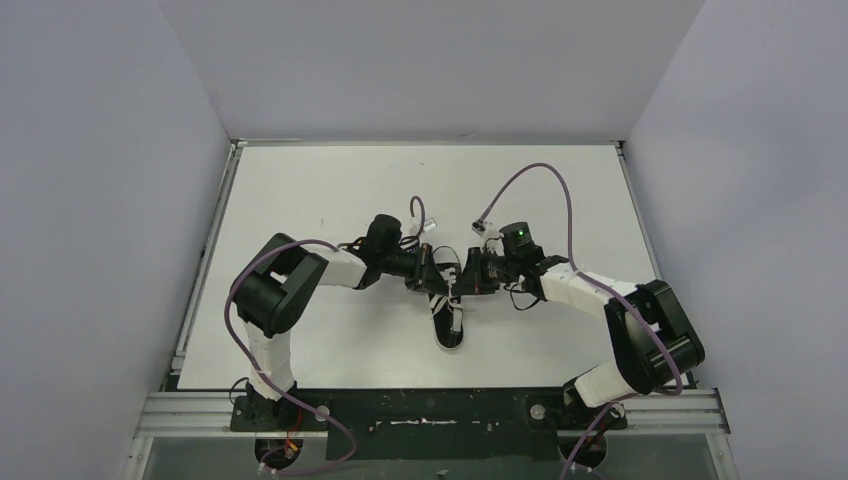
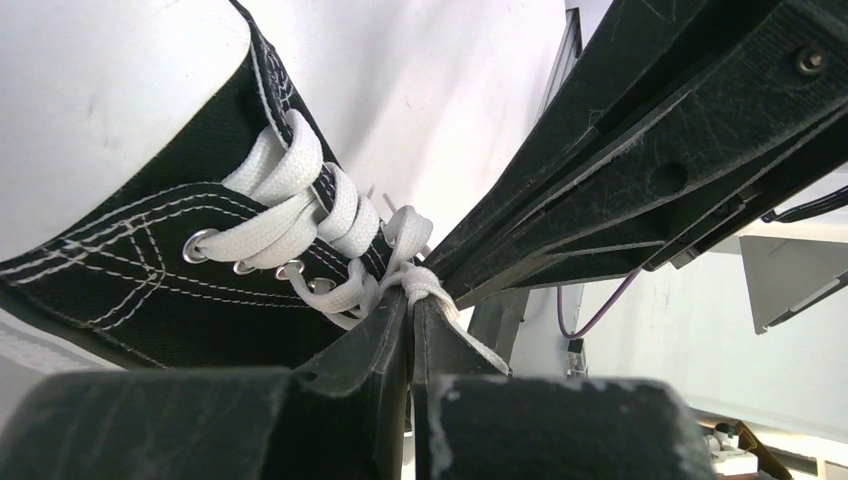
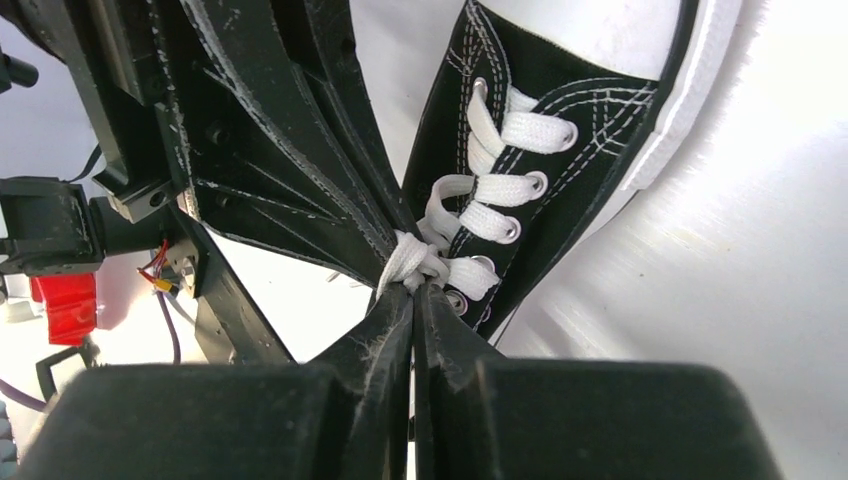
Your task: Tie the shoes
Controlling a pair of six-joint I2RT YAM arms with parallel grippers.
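Observation:
A small black canvas shoe (image 1: 449, 322) with a white sole and white laces lies mid-table, its toe toward the arms. Both grippers meet tip to tip over its lacing. My left gripper (image 2: 412, 300) is shut, pinching a strand of white lace (image 2: 432, 287) at its tips beside the eyelets of the shoe (image 2: 120, 280). My right gripper (image 3: 413, 290) is also shut, nipping a bunched bit of lace (image 3: 410, 262) next to the lowest eyelets of the shoe (image 3: 560, 190). From above, the left gripper (image 1: 432, 273) and the right gripper (image 1: 462, 273) nearly touch.
The white table (image 1: 330, 200) is walled by grey panels on three sides. Purple cables (image 1: 545, 180) loop above both arms. A black rail (image 1: 430, 410) with the arm bases runs along the near edge.

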